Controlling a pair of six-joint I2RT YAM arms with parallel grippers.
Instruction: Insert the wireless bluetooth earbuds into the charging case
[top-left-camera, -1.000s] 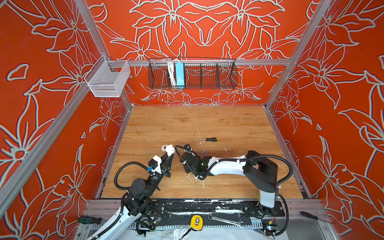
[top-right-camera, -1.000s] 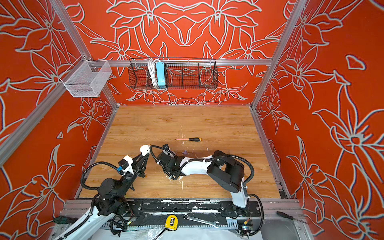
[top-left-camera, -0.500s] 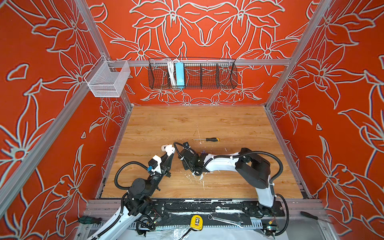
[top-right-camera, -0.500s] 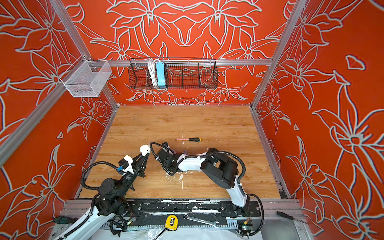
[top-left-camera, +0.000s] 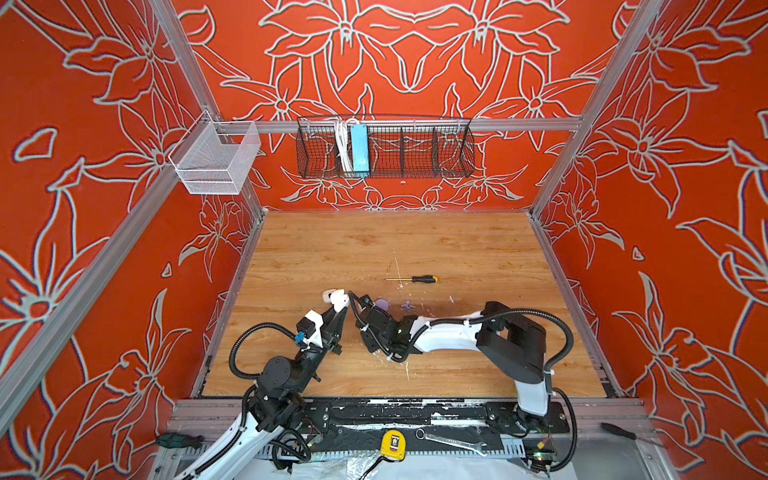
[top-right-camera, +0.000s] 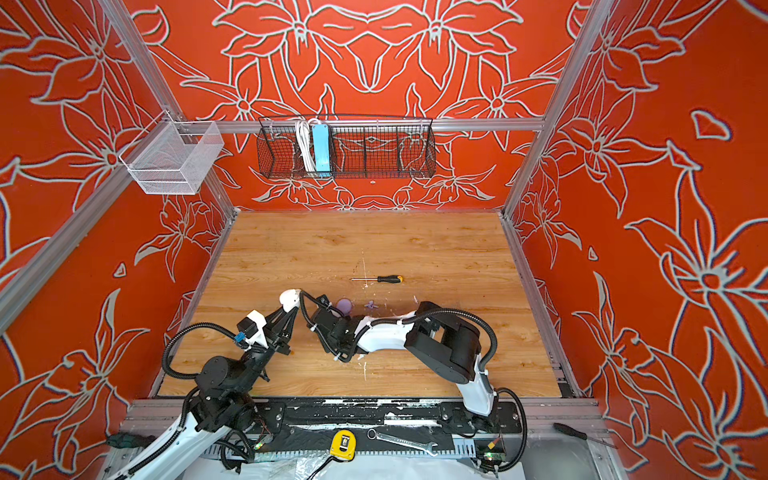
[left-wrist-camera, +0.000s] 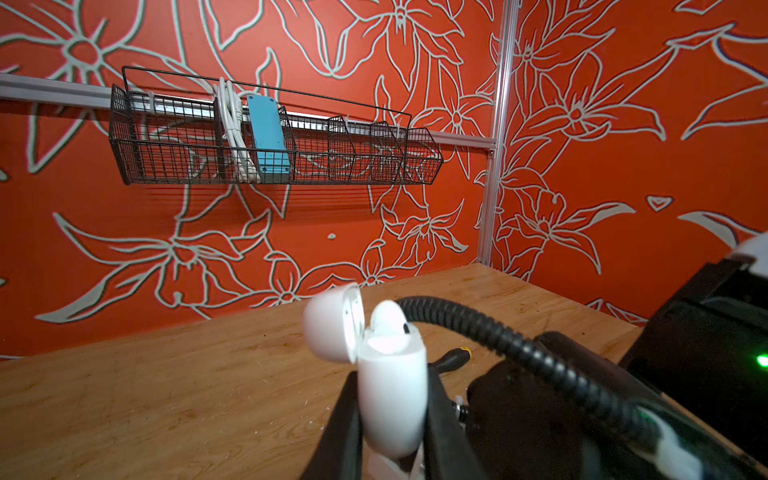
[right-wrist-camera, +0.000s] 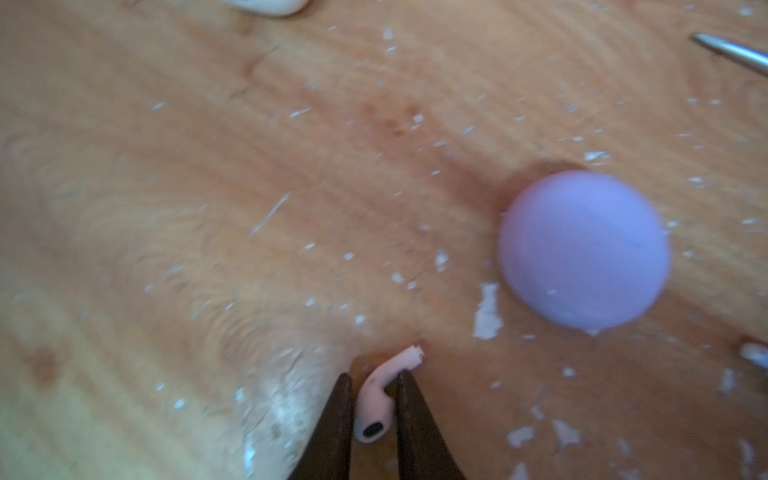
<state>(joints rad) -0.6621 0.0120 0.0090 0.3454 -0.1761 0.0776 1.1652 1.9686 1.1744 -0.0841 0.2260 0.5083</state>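
The left gripper (left-wrist-camera: 392, 372) clamps its black fingers on the lower body of a smooth, glossy white charging case (left-wrist-camera: 392, 415), held upright above the wood-grain table (top-left-camera: 374, 249). Its rounded lid (left-wrist-camera: 332, 324) is hinged open, and a seated earbud (left-wrist-camera: 388, 320) shows its bulbous white head in one socket. Just beside it, the right gripper (right-wrist-camera: 373, 380) is down at the tabletop, its tapered dark fingers drawn narrow and pinching a loose white earbud (right-wrist-camera: 374, 407), with its stubby stem poking out past the tips and a dark oval port on the head. Near it lies a matte lilac domed case (right-wrist-camera: 584, 249), shut, among chalky white paint flecks (right-wrist-camera: 488, 311). Two tiny lilac earbuds (top-left-camera: 408, 306) lie beside that case, and a slim yellow-and-black-handled screwdriver (top-left-camera: 415, 279) lies farther back.
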